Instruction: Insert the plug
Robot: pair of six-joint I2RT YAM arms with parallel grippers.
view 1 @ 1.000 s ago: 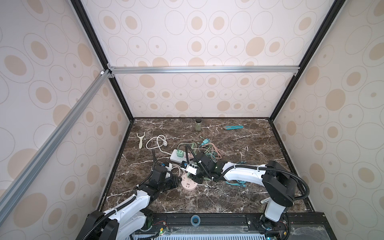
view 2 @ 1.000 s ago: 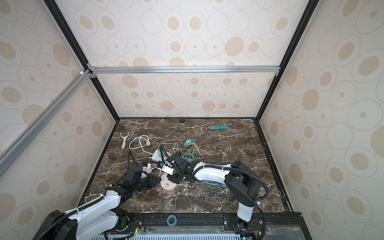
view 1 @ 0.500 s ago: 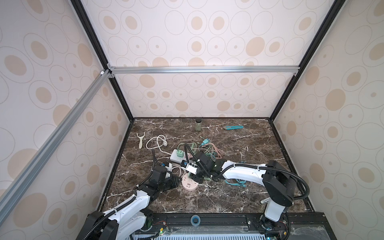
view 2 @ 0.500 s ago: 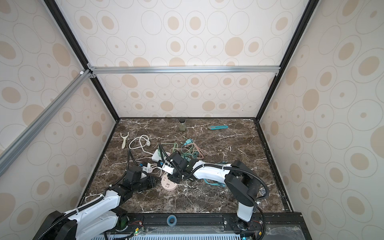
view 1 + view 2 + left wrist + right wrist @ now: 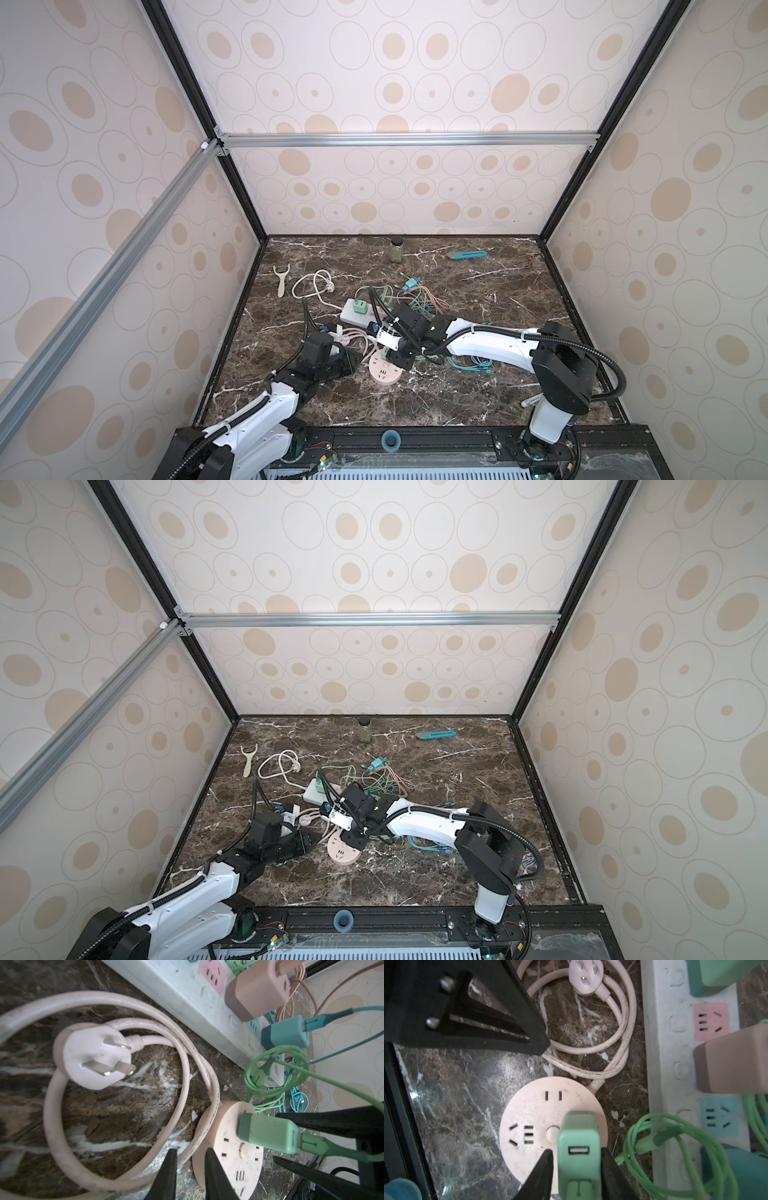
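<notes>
Straddling the green USB charger plug (image 5: 579, 1136), my right gripper (image 5: 576, 1150) is slightly parted: one finger touches the plug's side and the other shows a gap, so nothing is clamped. The plug stands upright on the face of one round pink socket hub (image 5: 529, 1109) on the marble tabletop (image 5: 456, 1084). Two other outlet groups on the hub are free. The plug has two USB ports: one empty, one carrying a green cable (image 5: 311, 1144).

My left gripper (image 5: 190, 1150) sits at the hub's pink cord (image 5: 83, 994). Its two fingers are a little apart with the cord crossing at their tips; I cannot tell whether the cord is pinched. One three-pin plug (image 5: 93, 1059) lies pins up inside the coil.

One white power strip (image 5: 660, 1043) carries three chargers: one tan charger (image 5: 733, 1064), one teal charger (image 5: 284, 1031) and one green charger (image 5: 720, 972).
</notes>
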